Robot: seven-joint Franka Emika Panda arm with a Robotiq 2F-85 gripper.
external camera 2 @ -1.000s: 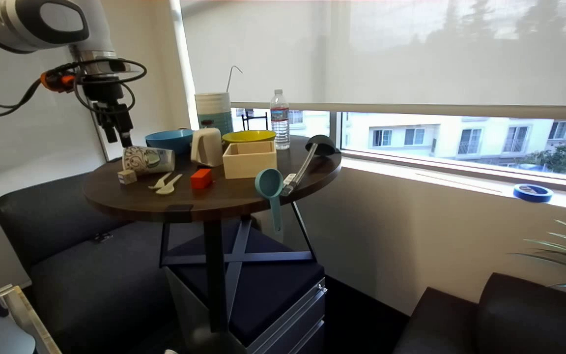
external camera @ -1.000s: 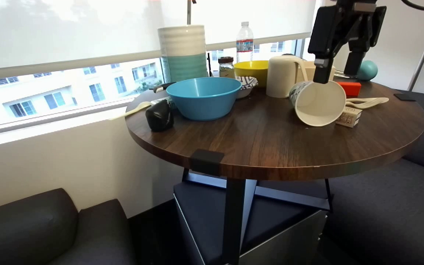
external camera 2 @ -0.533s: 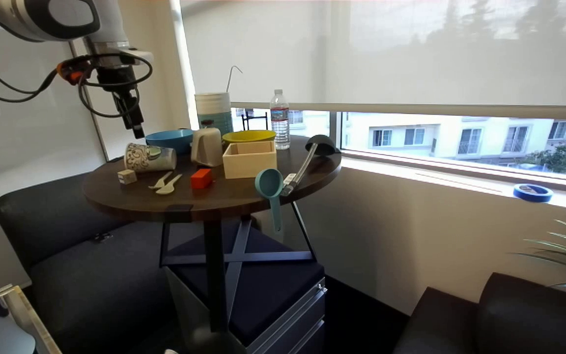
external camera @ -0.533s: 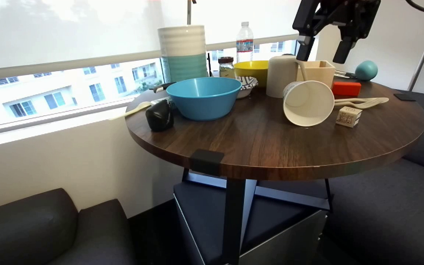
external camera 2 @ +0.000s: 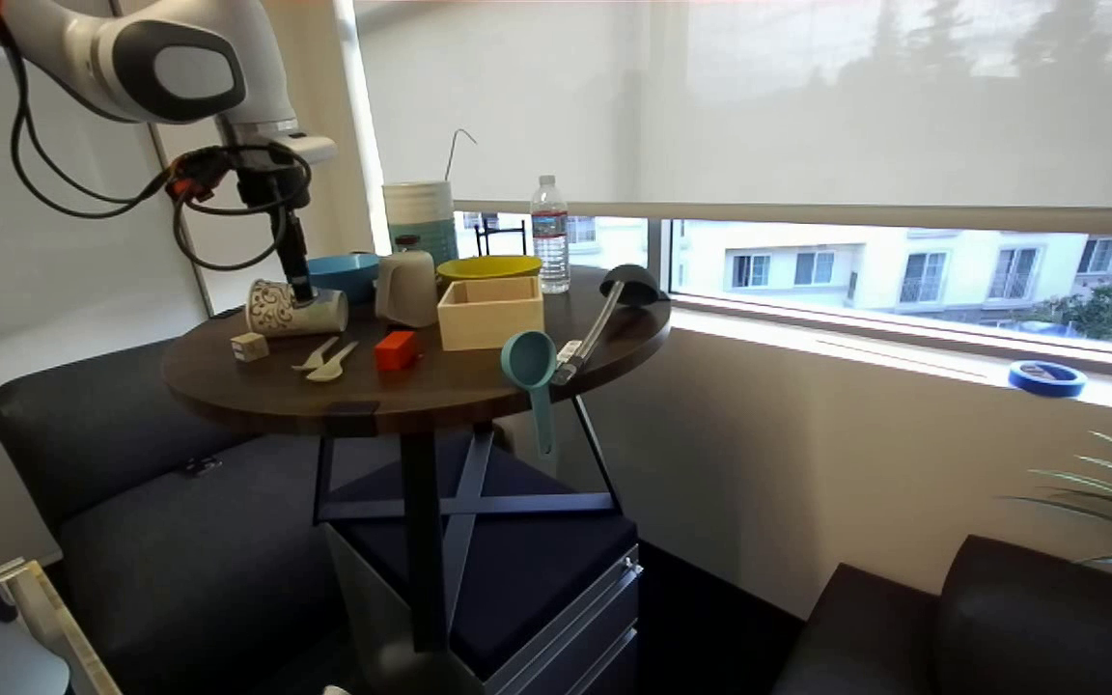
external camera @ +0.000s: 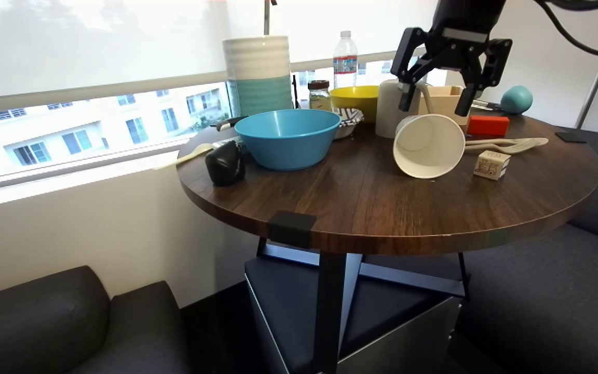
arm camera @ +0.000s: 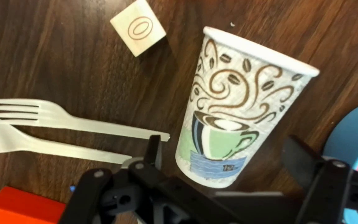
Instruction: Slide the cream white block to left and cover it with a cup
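In an exterior view, the cup [external camera: 429, 146] lies on its side on the tabletop [external camera: 351, 208], its mouth toward the camera. The cream white block [external camera: 491, 165] sits just to the right of the cup, apart from it. The tool [external camera: 434, 109] is over the cup, its jaws spread. A blue bowl [external camera: 287, 148] stands left of the cup.

In an exterior view, a red block [external camera 2: 396, 350] and a wooden box [external camera 2: 490, 331] are right of the cup, the red block nearer to it; the cream white block is in front of the cup's left end.

In the wrist view, the cup's base end shows between the jaws, a gap on either side. A fork [arm camera: 73, 123] and a spoon [arm camera: 57, 150] lie left of the cup.
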